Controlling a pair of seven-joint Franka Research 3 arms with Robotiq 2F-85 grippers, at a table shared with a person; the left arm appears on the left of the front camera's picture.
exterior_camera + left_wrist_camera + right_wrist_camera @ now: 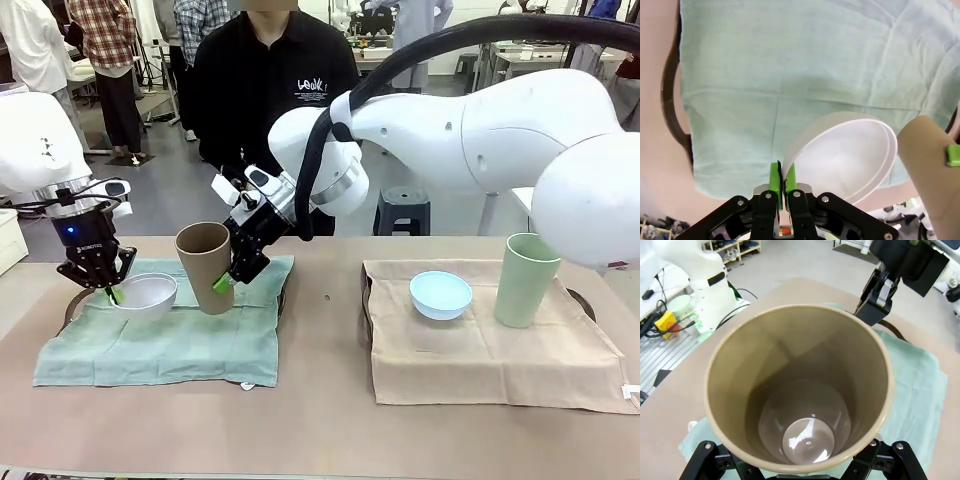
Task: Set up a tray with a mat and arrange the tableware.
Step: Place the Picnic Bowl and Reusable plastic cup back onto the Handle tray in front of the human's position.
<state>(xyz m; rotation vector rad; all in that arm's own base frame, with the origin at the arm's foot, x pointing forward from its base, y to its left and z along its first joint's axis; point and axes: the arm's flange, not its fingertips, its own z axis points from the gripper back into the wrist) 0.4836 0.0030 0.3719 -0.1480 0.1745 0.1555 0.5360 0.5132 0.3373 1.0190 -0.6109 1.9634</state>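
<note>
My left gripper [100, 283] [782, 181] is shut on the near rim of the white bowl [147, 292] [845, 155], which is held tilted just above the left part of the green mat [160, 340] [790, 65]. The mat covers a dark tray [71, 310] [669, 107]. My right gripper [222, 282] [800, 471] is shut on the tan-brown cup [204, 262] [800, 390] [932, 175], holding it tilted over the mat's middle, just right of the bowl. The cup is empty inside.
To the right, a beige mat [480, 350] on a second tray [586, 303] carries a light blue bowl [440, 295] and a pale green cup [525, 280]. A person in black stands at the far side. The near strip of brown table is bare.
</note>
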